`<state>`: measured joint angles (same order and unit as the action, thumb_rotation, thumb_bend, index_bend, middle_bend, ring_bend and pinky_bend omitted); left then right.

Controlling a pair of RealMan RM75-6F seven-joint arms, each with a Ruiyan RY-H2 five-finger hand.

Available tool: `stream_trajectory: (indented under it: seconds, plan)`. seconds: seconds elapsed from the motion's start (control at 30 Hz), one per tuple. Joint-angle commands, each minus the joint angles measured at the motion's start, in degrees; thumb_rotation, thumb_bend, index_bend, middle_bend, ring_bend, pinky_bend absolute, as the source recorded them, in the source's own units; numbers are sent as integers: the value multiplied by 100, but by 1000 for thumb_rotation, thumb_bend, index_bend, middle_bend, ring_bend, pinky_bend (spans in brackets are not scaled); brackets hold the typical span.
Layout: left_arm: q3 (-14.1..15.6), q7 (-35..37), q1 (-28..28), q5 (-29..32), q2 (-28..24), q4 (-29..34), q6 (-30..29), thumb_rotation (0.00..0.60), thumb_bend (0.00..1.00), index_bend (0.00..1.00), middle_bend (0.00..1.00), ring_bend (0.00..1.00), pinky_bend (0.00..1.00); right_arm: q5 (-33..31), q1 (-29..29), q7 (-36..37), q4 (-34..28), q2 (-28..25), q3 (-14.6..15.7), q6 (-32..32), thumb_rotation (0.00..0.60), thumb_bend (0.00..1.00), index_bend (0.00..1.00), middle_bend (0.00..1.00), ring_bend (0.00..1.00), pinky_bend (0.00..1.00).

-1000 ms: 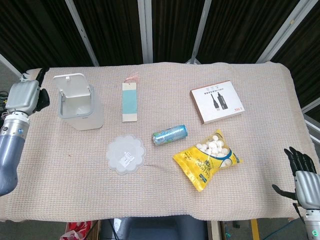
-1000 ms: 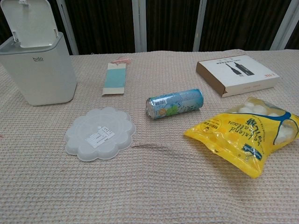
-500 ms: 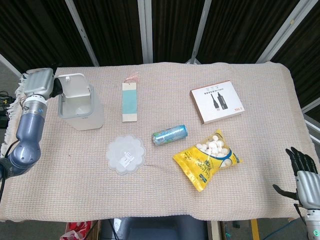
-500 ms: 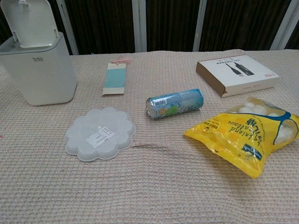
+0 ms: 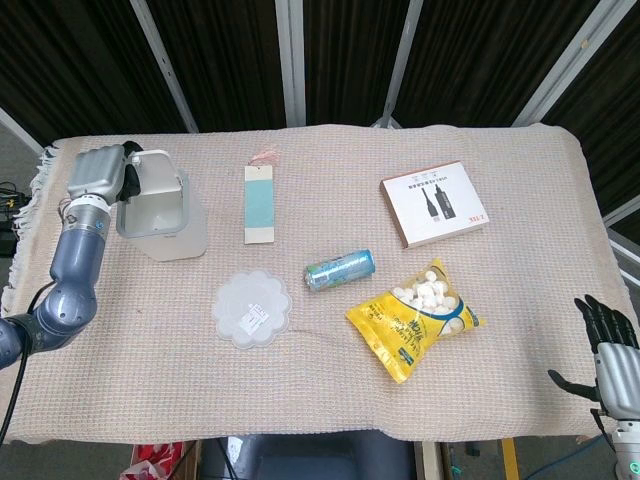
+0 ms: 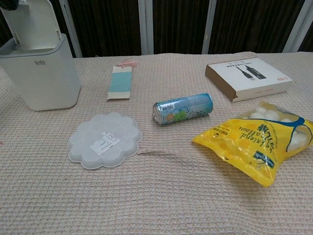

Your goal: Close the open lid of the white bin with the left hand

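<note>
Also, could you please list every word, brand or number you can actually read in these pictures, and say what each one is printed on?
"bdo": front of the white bin.
Yellow snack bag: blue script that seems to end in "allows", not certain; the rest is unreadable.
Drink can: label too small to read.
White box: print too small.
Sticker on the clear scalloped lid: blurred.
Blue card: no legible text.

Left hand (image 5: 100, 175): boxy silver-grey metal back plate, dark fingers at its edge. Behind it a white wrist ring with thin coloured wiring, then a glossy blue-grey rounded forearm and bulbous elbow shell; black cable alongside. Right hand (image 5: 607, 345): black jointed fingers on a silver-grey palm block, pale cylindrical wrist below.
</note>
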<state>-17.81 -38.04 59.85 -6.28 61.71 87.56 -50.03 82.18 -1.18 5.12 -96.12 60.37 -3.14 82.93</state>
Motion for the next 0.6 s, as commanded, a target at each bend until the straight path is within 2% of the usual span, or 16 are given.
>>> stream_trajectory:
  seconds: [0.03,0.6]
  plan:
    - [49,97,-82,-189,-150,294,-67,600,850,292,968,908,1000,14,7,7,-1,-6,4,15,600,152,0,0,0,0]
    - [376,796,-703,-1112,-757,1474,-90,600,850,303,968,908,1000,68,34,2,-9,-25,34,46,600,152,0,0,0,0]
